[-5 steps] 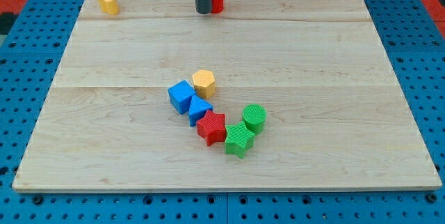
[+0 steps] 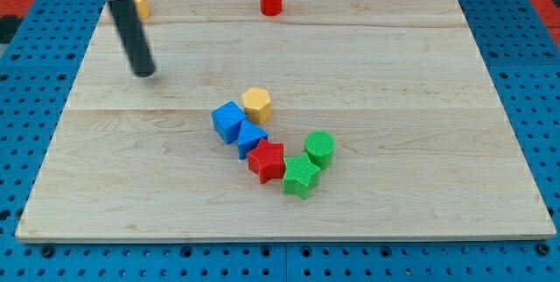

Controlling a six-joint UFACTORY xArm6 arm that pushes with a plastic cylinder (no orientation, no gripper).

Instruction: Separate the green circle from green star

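The green circle (image 2: pixel 320 149) sits right of centre toward the view's bottom, touching the green star (image 2: pixel 300 176) just below and left of it. A red star (image 2: pixel 266 160) touches the green star's left side. My tip (image 2: pixel 144 73) is far off at the view's upper left, well apart from both green blocks and touching no block.
A blue cube (image 2: pixel 228 122), another blue block (image 2: pixel 251 137) and an orange hexagon (image 2: pixel 256 104) cluster left of the green pair. A red cylinder (image 2: pixel 271 0) and a yellow block (image 2: pixel 138 3) stand near the top edge of the wooden board (image 2: pixel 420 81).
My tip has moved from the top centre beside the red cylinder to the upper left and down the board. No block has moved.
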